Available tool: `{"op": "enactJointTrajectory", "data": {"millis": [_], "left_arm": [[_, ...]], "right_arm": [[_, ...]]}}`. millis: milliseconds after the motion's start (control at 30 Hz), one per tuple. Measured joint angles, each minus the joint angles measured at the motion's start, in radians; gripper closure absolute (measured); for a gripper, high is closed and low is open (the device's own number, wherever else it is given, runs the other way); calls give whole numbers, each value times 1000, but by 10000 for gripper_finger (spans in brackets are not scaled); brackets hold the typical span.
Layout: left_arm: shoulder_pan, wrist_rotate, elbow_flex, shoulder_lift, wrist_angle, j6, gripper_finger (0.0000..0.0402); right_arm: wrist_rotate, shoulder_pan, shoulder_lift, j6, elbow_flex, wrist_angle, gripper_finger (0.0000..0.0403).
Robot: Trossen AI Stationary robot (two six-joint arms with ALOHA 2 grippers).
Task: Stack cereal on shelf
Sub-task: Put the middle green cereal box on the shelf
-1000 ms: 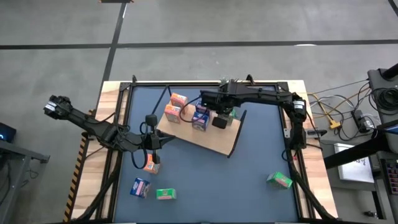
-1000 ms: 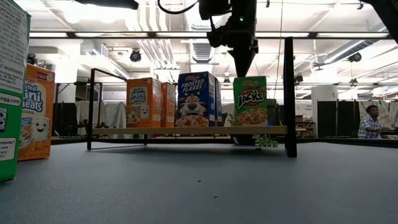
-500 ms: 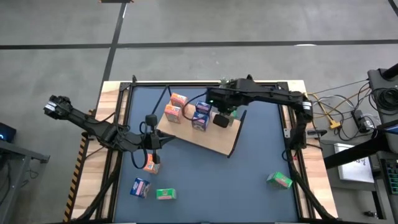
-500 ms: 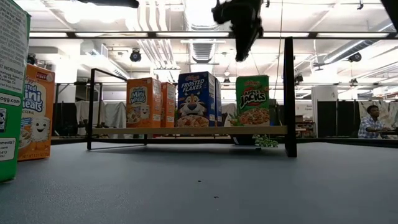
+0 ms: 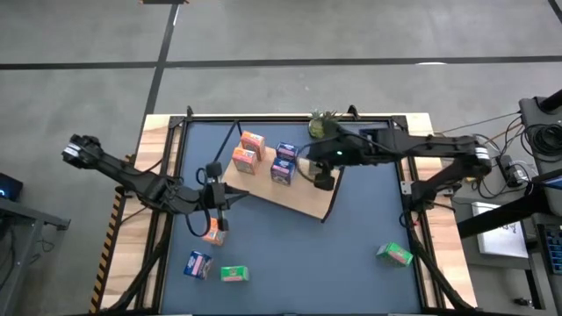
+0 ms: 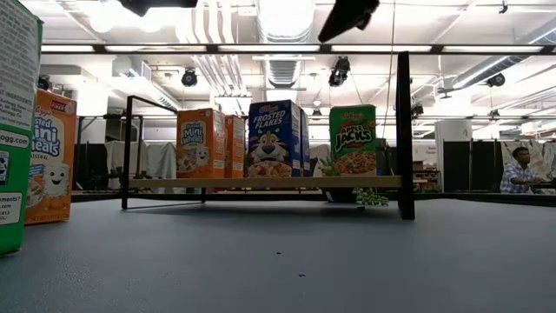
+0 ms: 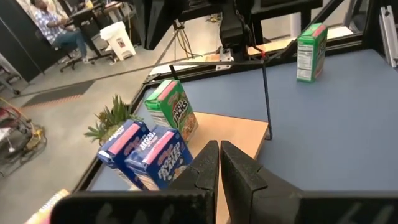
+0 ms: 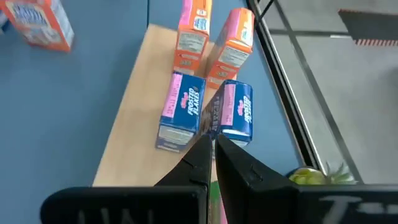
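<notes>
Risen off the green box (image 6: 352, 140), right hand (image 5: 323, 182), clenched empty, hangs above it.

shelf (image 5: 303, 195): light wood, black frame | cereal boxes (image 6: 274, 139): orange, blue, green prints | tabletop (image 5: 369, 219): dark blue

Matt light-wood shelf (image 5: 299, 195) on thin black metal legs; glossy printed cardboard cereal boxes (image 6: 273, 139) catch the light; tabletop (image 5: 351, 237) a dull, smooth dark blue.
</notes>
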Motion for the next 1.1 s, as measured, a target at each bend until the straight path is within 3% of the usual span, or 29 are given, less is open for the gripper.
{"op": "enactJointTrajectory", "data": {"millis": [300, 467, 633, 767, 967, 1100], "left_arm": [[0, -1, -1, 68, 114, 57, 402], [0, -1, -1, 79, 151, 105, 402], [2, -2, -1, 79, 151, 133, 402], [2, -2, -1, 81, 149, 156, 402], [2, -4, -1, 81, 148, 158, 402], [2, -4, -1, 81, 147, 145, 402]], "right_arm": [[2, -2, -162, 125, -327, 252, 390], [4, -4, -166, 122, -386, 275, 390], [1, -4, -138, 209, -406, 419, 390], [17, -4, -109, 133, -342, 382, 390], [27, -53, -37, 126, -194, 76, 394], [-19, -91, 8, 78, -152, -17, 394]]}}
